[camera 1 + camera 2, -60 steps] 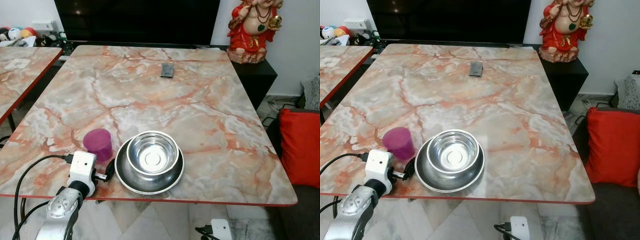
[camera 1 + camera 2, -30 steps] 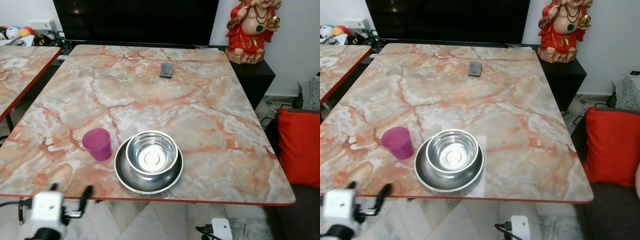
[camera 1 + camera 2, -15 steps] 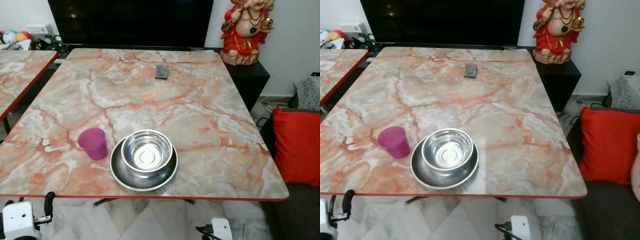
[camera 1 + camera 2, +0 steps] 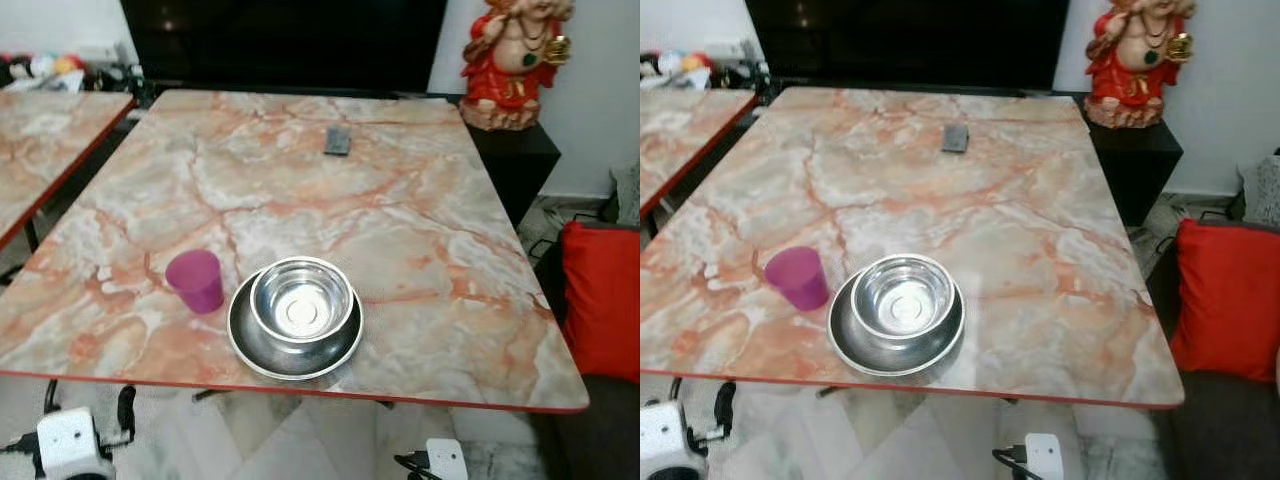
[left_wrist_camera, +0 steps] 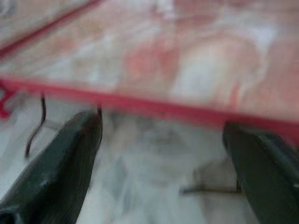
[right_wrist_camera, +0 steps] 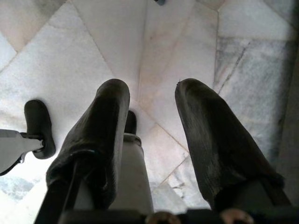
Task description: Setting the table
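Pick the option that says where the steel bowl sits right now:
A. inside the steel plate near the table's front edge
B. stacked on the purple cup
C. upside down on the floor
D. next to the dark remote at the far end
A: the steel bowl rests upright inside the steel plate near the front edge of the table, with the purple cup beside the plate.

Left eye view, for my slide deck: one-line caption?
Purple cup beside steel bowl nested in plate on marble table.
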